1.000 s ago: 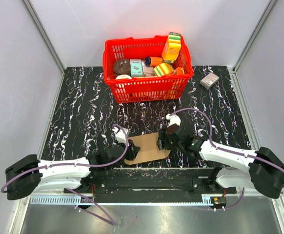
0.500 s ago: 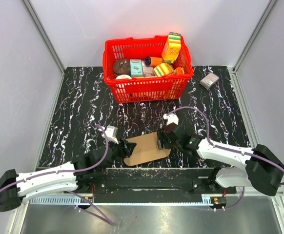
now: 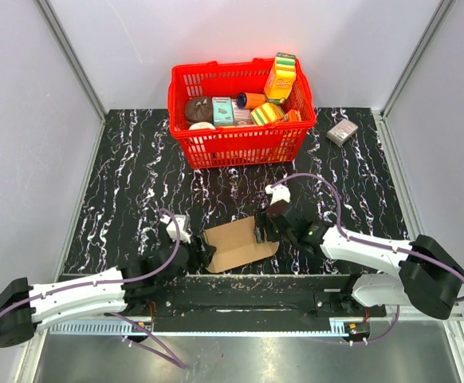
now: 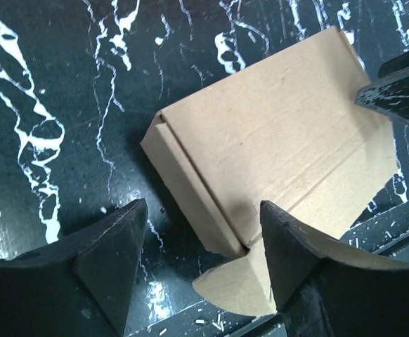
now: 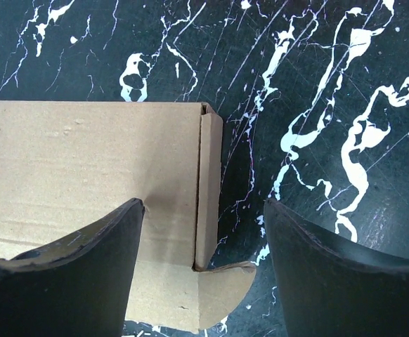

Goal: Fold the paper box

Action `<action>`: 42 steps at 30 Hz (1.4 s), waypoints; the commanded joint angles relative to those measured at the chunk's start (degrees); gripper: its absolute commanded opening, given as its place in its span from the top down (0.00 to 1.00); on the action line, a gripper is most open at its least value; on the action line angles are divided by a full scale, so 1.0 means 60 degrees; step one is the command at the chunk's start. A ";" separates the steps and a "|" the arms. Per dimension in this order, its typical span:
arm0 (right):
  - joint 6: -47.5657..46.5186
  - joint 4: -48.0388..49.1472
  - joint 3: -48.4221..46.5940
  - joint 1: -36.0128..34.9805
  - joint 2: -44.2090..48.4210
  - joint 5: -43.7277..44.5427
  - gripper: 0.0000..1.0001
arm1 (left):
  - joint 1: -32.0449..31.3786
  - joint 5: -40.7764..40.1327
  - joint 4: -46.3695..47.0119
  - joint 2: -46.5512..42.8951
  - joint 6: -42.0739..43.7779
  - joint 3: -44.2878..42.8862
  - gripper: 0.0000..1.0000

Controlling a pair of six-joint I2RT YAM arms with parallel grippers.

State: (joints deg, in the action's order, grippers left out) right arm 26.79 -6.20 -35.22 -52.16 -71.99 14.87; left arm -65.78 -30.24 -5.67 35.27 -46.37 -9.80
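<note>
- Paper box [image 3: 238,243] is seen lying flat on the table [image 3: 136,183], at the near-edge ctr btwn the two arms. It is well apart from the red basket [image 3: 232,148] at the back.
- Its long axis is laid roughly side to side across the arms' front, w/ the right end tilted slightly away from the bases.
- L gripper [image 3: 202,255] is held at the box's left end and R gripper [image 3: 262,230] at its right end. Each short end is thus covered by its own arm; neither arm is judged clearly nearer.
- L wrist cam: fingers [image 4: 109,260] are spread wide and released, w/ nothing clamped. The narrow end strip [image 4: 190,189] w/ its crease is seen running down into the gap btwn them. The rest of the sheet is spread away up and to one side of the tips.
- R wrist cam: fingers [image 5: 78,274] are likewise parted, w/ nothing gripped. The narrow end flap [image 5: 209,189] is framed btwn them, w/ one finger over the main panel and the other over bare table. A rounded tab [image 5: 225,288] is shown at the near corner.
- Whether any tip is touching the board cannot be told.
- Judgement: the next move is prob. decided by those end strips. The L crease is set slantwise and the R one roughly at right angles to the line joining the fingers, so a flap could be raised from its outer edge. Sliding is to be expected if the sheet is pushed from one end only.
</note>
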 commanded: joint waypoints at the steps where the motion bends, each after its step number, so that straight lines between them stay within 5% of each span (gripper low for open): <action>1: -0.0113 0.0432 -0.0121 0.0051 -0.0131 -0.0047 0.25 | 0.0006 -0.0087 -0.0621 -0.0047 -0.0738 -0.0168 0.28; 9: -0.0143 0.0637 -0.0150 0.0037 -0.0439 -0.0120 0.26 | 0.0006 -0.0409 0.0050 0.0464 -0.0944 -0.0154 0.27; 19: 0.0339 0.0930 0.0172 0.0051 -0.0264 -0.0296 0.28 | 0.0079 -0.0263 0.1984 0.2001 -0.0695 -0.0197 0.41; 42: 0.1556 0.1384 0.1022 0.0051 0.0704 0.0538 0.28 | 0.1836 0.1451 0.4988 0.5078 0.2147 -0.1383 0.49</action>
State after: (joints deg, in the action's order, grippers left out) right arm 34.70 -0.14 -29.08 -52.16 -69.06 14.61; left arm -56.51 -25.10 19.70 63.77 -37.71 -15.03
